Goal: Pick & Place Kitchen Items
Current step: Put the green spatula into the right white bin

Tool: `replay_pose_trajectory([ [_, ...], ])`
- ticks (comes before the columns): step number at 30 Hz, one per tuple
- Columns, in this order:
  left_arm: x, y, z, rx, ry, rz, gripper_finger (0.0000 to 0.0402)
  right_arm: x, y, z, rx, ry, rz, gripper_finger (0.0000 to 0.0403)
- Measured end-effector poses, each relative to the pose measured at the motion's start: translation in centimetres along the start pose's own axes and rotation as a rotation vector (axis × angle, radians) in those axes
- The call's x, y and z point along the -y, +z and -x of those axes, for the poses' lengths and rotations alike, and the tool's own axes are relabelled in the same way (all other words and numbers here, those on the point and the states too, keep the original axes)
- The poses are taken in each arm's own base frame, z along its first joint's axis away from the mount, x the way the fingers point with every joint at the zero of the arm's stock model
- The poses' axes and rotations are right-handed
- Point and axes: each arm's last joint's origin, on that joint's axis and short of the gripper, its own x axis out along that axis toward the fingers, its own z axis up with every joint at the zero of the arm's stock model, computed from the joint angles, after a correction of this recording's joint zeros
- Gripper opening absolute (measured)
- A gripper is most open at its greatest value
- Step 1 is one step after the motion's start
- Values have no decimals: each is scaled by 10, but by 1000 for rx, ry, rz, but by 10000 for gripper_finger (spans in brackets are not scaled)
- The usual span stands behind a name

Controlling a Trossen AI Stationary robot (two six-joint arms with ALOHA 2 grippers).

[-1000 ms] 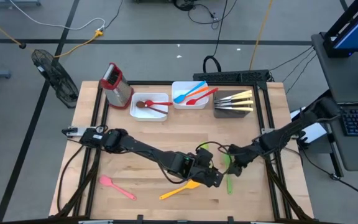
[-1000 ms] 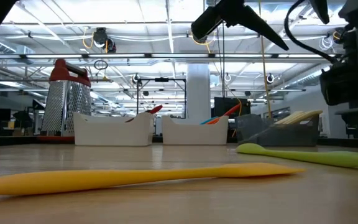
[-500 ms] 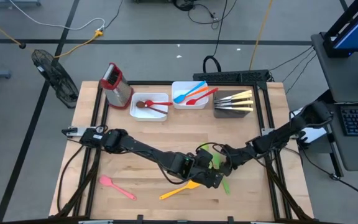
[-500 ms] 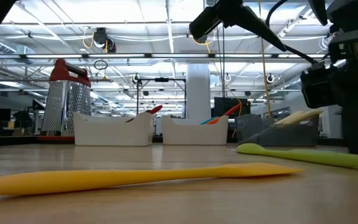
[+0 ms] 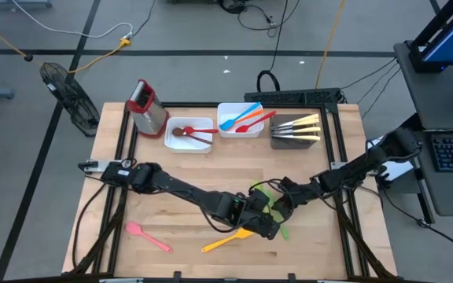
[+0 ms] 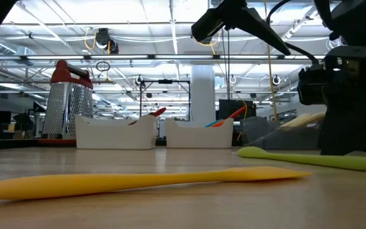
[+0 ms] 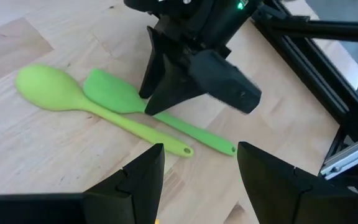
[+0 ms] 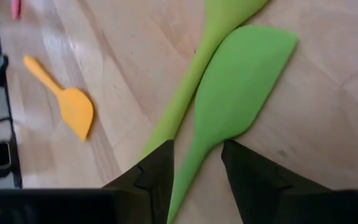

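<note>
A green spatula and a green spoon lie side by side on the wooden table, right of centre near the front. My right gripper is open and low over them. Its fingers stand on either side of the spatula's neck, and I see no touch. My left gripper is open and empty just beside it, facing the two green utensils. A yellow spatula and a pink spatula lie flat near the front edge.
At the back stand a white tray with a brown spoon and a red utensil, a white tray with blue, orange and red utensils, and a dark tray of knives. A red-topped grater is at the back left. The two arms nearly meet.
My right gripper has gone toward the table's left edge and down, from beside the green utensils to right over them, so that its fingers now straddle the green spatula's neck.
</note>
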Motion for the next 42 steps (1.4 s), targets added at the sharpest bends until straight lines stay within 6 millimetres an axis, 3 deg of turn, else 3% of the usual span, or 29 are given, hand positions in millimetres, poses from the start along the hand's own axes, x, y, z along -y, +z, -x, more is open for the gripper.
replay_pose_trajectory([
  [20, 5, -6, 15, -1, -2, -23, 209, -21, -1, 34, -139, 305, 70, 84],
  [24, 5, -5, 15, -1, -5, -17, 209, -23, -4, 37, -248, 404, 199, 81],
  [32, 5, -5, 15, -1, -8, 7, 209, -27, -1, 38, -217, 451, 242, 82],
  [42, 6, -7, 15, -3, -12, 31, 209, -35, 5, 40, -143, 500, 174, 84],
])
